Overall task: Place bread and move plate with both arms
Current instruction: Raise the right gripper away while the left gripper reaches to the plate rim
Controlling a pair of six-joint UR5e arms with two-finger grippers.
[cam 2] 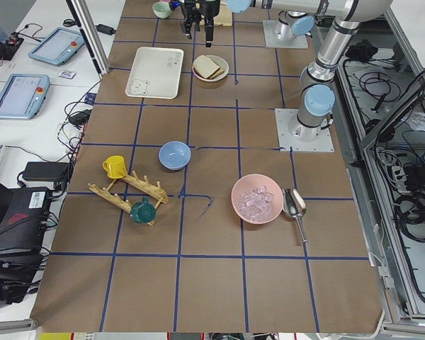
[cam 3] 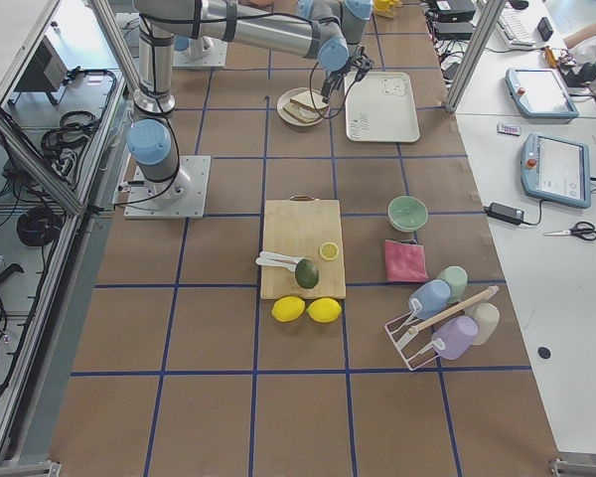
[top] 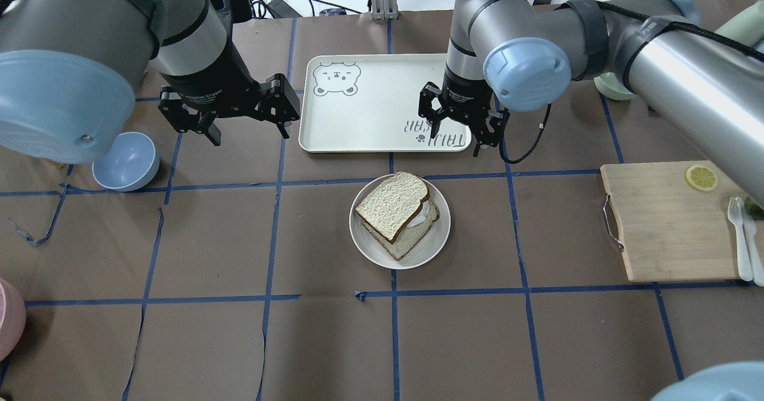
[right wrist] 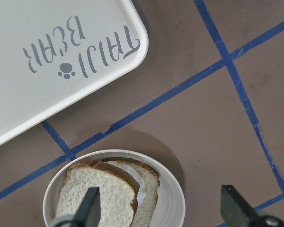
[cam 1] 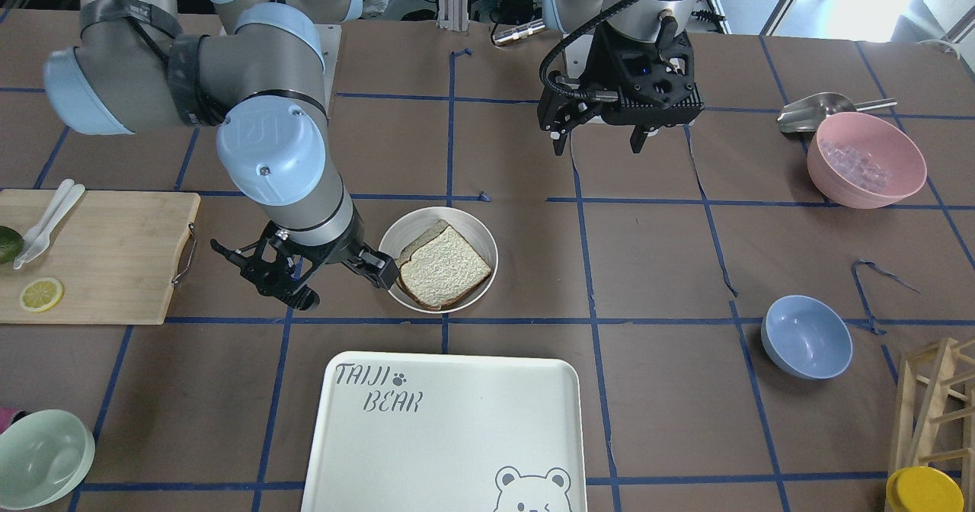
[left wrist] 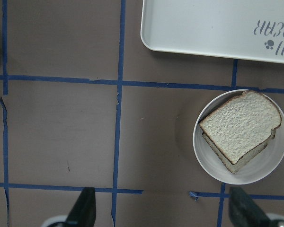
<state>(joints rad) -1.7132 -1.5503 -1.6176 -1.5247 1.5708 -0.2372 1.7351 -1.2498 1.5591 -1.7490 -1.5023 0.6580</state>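
Note:
The bread, a pale slice with a brown crust, lies on top of another slice with a white layer between them. Both sit in the round white plate at the table's middle. The bread and the plate also show in the front view. My right gripper is open and empty. It hovers between the plate and the tray's near corner, and its wrist view shows the bread just below. My left gripper is open and empty, raised left of the tray. Its wrist view shows the plate off to the right.
The bear-printed white tray lies just beyond the plate. A wooden cutting board with a lemon slice and white cutlery is at the right. A blue bowl sits at the left, and a pink bowl with a metal scoop lies further left.

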